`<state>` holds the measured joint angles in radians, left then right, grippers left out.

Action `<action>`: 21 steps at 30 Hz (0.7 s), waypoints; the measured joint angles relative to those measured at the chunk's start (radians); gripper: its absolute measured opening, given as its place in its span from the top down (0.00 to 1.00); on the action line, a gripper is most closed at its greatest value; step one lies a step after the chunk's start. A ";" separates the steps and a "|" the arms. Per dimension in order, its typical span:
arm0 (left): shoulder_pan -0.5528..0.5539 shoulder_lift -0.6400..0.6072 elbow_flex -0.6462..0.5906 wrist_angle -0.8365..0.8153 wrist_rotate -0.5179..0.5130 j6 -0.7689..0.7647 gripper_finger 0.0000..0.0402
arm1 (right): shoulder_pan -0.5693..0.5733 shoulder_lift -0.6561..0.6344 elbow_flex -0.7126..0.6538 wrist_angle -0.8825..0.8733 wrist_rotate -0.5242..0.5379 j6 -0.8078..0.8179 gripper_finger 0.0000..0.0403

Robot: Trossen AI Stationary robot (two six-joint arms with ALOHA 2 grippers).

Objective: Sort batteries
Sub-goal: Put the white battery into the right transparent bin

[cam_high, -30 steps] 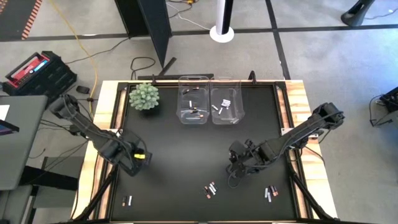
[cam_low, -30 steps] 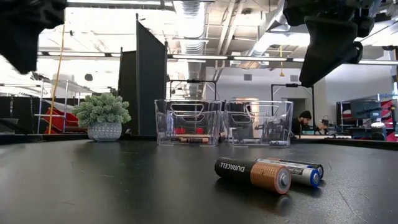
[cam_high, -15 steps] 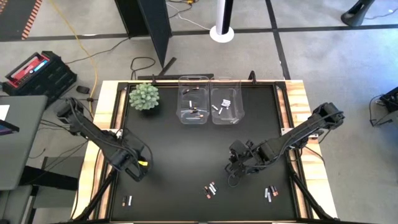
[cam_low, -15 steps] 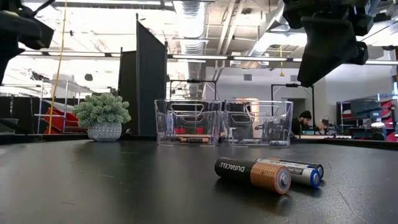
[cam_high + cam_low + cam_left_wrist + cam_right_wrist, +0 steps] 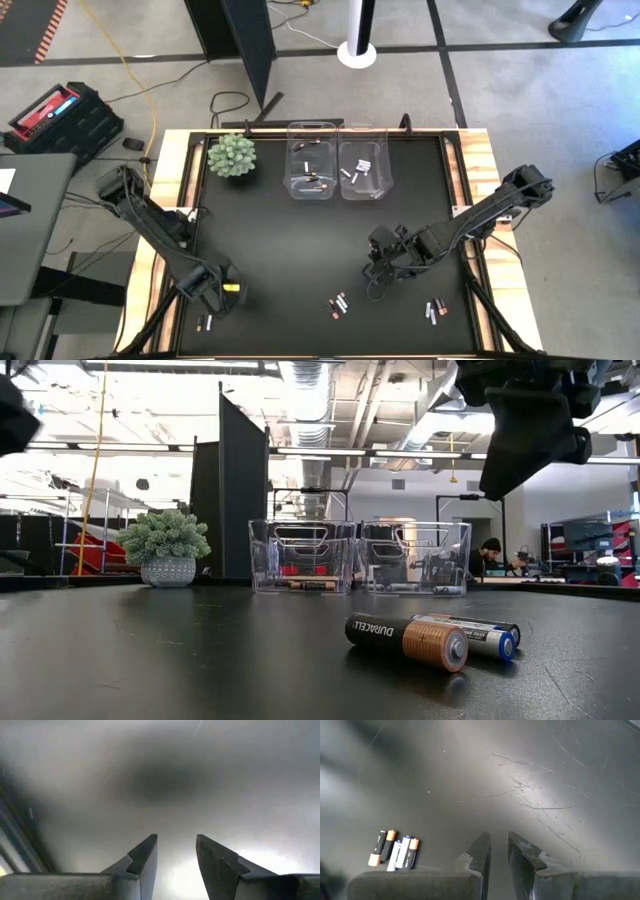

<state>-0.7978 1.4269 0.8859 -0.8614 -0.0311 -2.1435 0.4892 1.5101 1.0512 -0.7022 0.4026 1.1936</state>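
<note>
1. Look first at the batteries. Some already sit in the two clear bins at the far side of the table: a few in the left bin (image 5: 311, 160), where you can see dark ones with coppery ends, and a few in the right bin (image 5: 362, 160), where they look pale. So part of the sorting looks done.

2. Three little bunches are not sorted yet, and they all lie on the black table (image 5: 300, 240) near the front edge. One pair of batteries (image 5: 204, 322) is at the front left. One bunch of batteries (image 5: 338, 304) is in the front middle. One more group of batteries (image 5: 435, 310) is at the front right.

3. Up close in the low view, you can read the front ones: a black and copper Duracell (image 5: 405, 636) lying right beside a pale battery with a blue end (image 5: 478, 634).

4. Your left gripper (image 5: 222, 292) is just beside the front-left pair. Its two fingers stand apart with nothing between them.

5. Your right gripper (image 5: 378, 264) hangs above the table, near the middle bunch. Its fingers have only a thin gap and hold nothing.

6. The small green plant (image 5: 231, 155) sits beside the left bin, out of your way.

7. I think you are about halfway. Every front bunch must be carried to a bin.
</note>
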 joint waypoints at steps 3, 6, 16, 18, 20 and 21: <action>-0.035 0.059 0.031 0.004 0.059 -0.088 0.68 | 0.005 0.000 0.000 -0.002 0.000 -0.042 0.80; -0.048 0.121 0.070 0.003 0.139 -0.125 0.68 | 0.010 0.000 0.000 -0.002 0.000 -0.074 0.80; -0.049 0.309 0.213 -0.041 0.383 -0.106 0.68 | 0.009 0.000 0.000 -0.002 0.000 -0.138 0.80; -0.053 0.338 0.233 -0.049 0.394 -0.099 0.68 | 0.009 0.000 0.000 -0.001 0.000 -0.155 0.80; -0.054 0.356 0.242 -0.043 0.394 -0.098 0.68 | 0.009 0.000 0.000 -0.002 0.000 -0.157 0.80; -0.054 0.361 0.244 -0.043 0.394 -0.098 0.68 | 0.009 0.000 0.000 -0.002 0.000 -0.159 0.80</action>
<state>-0.8516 1.7883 1.1298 -0.9046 0.3630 -2.2410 0.4980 1.5101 1.0512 -0.7040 0.4026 1.0348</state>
